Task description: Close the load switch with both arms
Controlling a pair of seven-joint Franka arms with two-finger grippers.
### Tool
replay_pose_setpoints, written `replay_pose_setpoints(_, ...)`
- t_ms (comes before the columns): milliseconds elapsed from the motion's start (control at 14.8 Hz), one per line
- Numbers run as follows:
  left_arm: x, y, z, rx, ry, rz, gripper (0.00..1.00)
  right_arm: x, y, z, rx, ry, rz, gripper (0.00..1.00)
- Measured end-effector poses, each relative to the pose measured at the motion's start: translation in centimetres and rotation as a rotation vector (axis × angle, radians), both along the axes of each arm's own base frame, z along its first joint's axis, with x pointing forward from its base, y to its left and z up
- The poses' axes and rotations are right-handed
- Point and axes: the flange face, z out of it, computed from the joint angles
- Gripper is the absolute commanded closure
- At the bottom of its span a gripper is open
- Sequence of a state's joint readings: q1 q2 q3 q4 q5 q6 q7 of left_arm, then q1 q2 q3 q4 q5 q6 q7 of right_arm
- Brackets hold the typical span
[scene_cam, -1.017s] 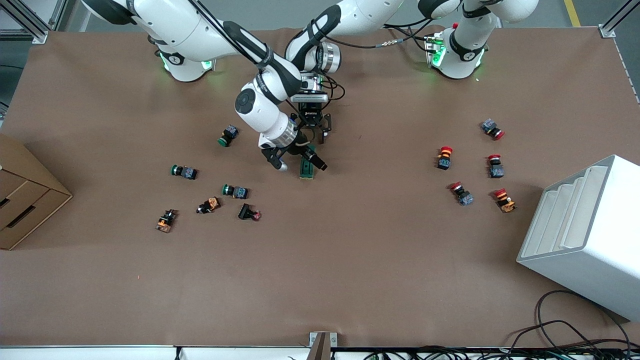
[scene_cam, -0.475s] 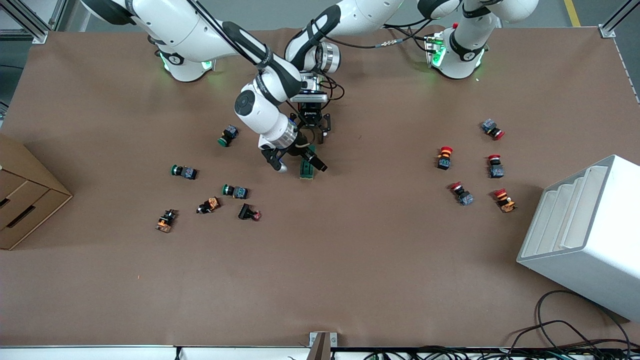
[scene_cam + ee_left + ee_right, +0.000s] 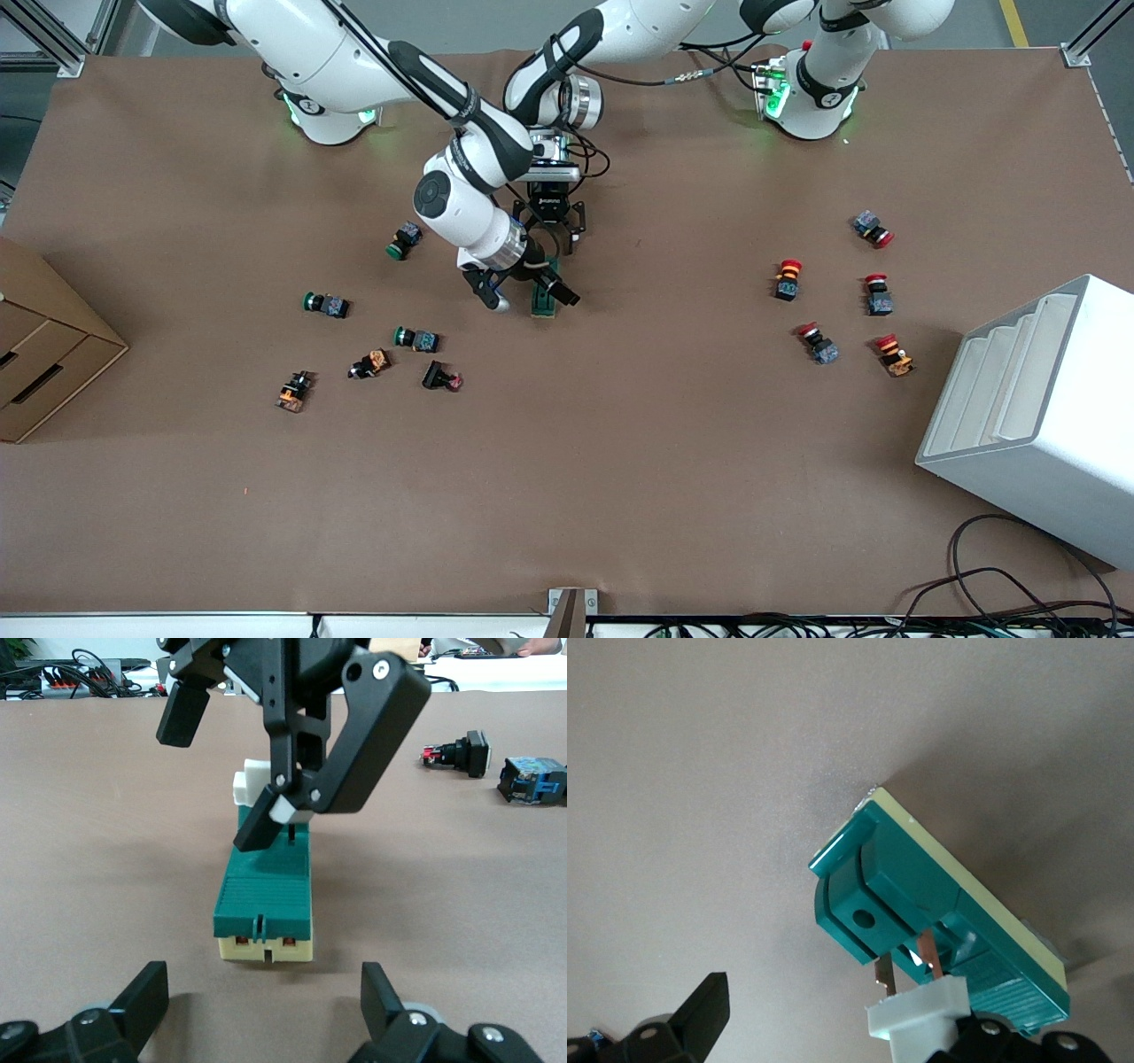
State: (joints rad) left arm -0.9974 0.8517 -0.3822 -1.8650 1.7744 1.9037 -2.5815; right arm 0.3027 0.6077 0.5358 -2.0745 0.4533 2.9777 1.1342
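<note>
Brown table (image 3: 620,461) carries the switch (image 3: 543,299). Right gripper (image 3: 529,295), spread wide, touches its white lever (image 3: 251,784). Left gripper (image 3: 552,237) hovers spread at the switch's 12 o'clock end.

Glossy green plastic load switch (image 3: 266,890), ribbed top.

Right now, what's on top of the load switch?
The right gripper is over the load switch, one finger down by its white lever. Whether it actually touches is hidden. The left gripper is open at its end.
</note>
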Motion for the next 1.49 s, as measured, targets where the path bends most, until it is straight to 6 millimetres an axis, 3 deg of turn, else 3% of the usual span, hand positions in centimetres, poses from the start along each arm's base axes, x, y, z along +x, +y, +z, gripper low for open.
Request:
replay_pose_setpoints(475, 0.0, -0.1, 0.0, -0.001, 0.0, 0.0, 0.04, 6.3, -1.7, 3.0, 0.021, 0.041, -0.032, 0.0)
replay_pose_setpoints(1492, 0.0, -0.2, 0.0, -0.002, 0.0, 0.0, 0.04, 6.8, -1.8, 1.4, -0.025, 0.018, 0.004, 0.0)
